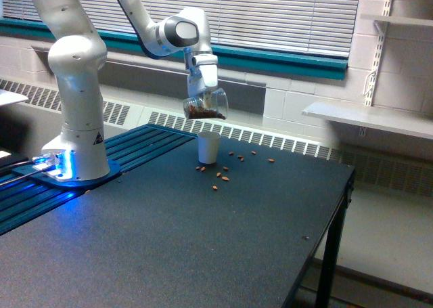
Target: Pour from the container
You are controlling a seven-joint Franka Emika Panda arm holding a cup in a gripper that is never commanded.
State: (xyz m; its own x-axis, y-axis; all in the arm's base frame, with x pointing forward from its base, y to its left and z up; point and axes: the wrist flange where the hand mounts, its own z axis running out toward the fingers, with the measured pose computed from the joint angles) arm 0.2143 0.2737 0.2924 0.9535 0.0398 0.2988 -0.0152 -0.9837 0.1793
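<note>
The gripper [201,93] is clamped on the clear plastic container [205,107], which hangs tipped on its side in the air just above the white paper cup [208,148]. Brown bits sit inside the container; what they are is too small to tell. More brown pieces [222,178] lie scattered on the dark table [203,240] beside the cup. The fingertips are hard to make out against the container.

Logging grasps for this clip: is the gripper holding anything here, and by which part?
Yes. The gripper holds the clear container from above, by its side wall. It is tipped over above the white cup, with brown pieces inside.
</note>
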